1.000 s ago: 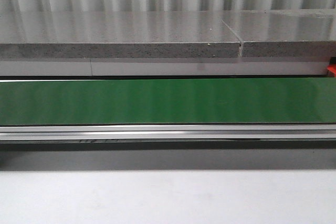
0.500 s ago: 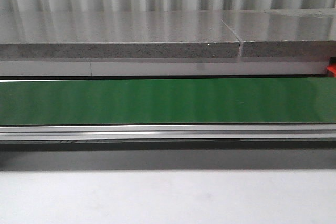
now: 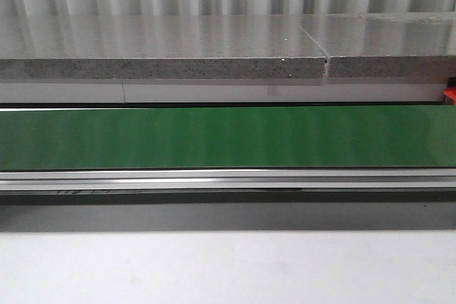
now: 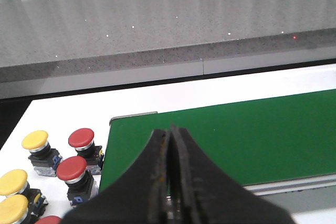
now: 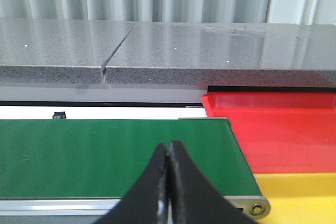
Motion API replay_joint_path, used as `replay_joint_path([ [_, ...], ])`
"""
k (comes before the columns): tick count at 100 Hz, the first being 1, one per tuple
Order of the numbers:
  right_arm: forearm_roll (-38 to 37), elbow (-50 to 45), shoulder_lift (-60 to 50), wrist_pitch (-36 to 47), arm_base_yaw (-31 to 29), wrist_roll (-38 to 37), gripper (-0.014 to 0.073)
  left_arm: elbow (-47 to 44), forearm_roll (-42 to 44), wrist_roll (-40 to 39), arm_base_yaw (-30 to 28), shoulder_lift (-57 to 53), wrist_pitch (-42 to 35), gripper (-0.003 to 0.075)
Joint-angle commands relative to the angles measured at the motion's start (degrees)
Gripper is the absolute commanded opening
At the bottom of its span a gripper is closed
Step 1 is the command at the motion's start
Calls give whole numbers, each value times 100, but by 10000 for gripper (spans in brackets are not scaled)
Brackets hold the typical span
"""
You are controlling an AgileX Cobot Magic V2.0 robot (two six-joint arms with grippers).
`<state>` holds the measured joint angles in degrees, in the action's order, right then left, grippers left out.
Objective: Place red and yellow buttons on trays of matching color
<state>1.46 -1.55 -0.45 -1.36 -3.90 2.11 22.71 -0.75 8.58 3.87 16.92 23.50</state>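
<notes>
In the left wrist view, red buttons (image 4: pixel 81 138) (image 4: pixel 71 168) and yellow buttons (image 4: pixel 35 140) (image 4: pixel 12 182) stand on the white table beside the end of the green belt (image 4: pixel 236 135). My left gripper (image 4: pixel 169 130) is shut and empty, over the belt's near edge, apart from the buttons. In the right wrist view, a red tray (image 5: pixel 278 129) and a yellow tray (image 5: pixel 304 198) lie past the other end of the belt (image 5: pixel 105 150). My right gripper (image 5: pixel 168 145) is shut with nothing in it, above the belt. Neither gripper shows in the front view.
The green conveyor belt (image 3: pixel 228 137) runs across the front view with a metal rail (image 3: pixel 228 178) along its near side. Behind it is a grey stone counter (image 3: pixel 164 51). A white tabletop (image 3: pixel 228 268) lies in front. A small red corner (image 3: pixel 449 95) shows at the far right.
</notes>
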Motion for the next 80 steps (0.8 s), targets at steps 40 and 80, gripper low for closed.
replay_joint_path([
  [40,-41,84,-79,434,-29,-1,-38,1116,370,-269,-15,1901,-35,439],
  [80,-41,84,-79,434,-29,-1,-38,2974,44,-940,-1079,3762,1803,439],
])
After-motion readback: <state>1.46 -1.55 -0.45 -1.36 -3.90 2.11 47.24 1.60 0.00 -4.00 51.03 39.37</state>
